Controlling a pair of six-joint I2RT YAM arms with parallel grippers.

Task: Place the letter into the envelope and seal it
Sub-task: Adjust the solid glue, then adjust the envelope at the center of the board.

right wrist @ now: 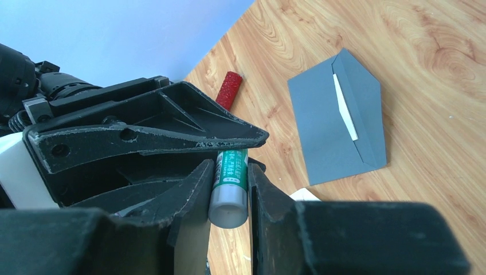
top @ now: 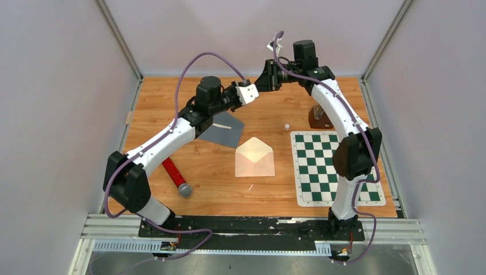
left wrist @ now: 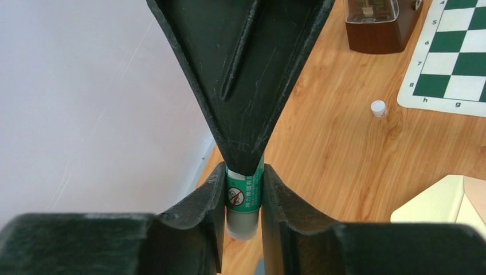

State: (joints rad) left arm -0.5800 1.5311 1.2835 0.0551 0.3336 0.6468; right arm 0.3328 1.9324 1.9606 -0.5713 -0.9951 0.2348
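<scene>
The cream envelope (top: pixel 255 159) lies flap-open at mid-table. At its twelve o'clock, held aloft, the left gripper (left wrist: pixel 243 182) clamps the glue stick (left wrist: pixel 243 201) while the right gripper (right wrist: pixel 230 172) pinches the same tube. Uneven pulling could twist it loose and drop it, smearing glue.

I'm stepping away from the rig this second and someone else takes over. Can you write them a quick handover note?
Left gripper: shut on the glue stick, held up over the far side of the table.
Right gripper: shut on the same stick, from the opposite side.
Cream envelope: mid-table, flap open. A small white cap lies beyond it.
Done: glue stick picked up. No loose letter shows; whether it is inside cannot be told.
Left: glue the flap and press it shut.
</scene>
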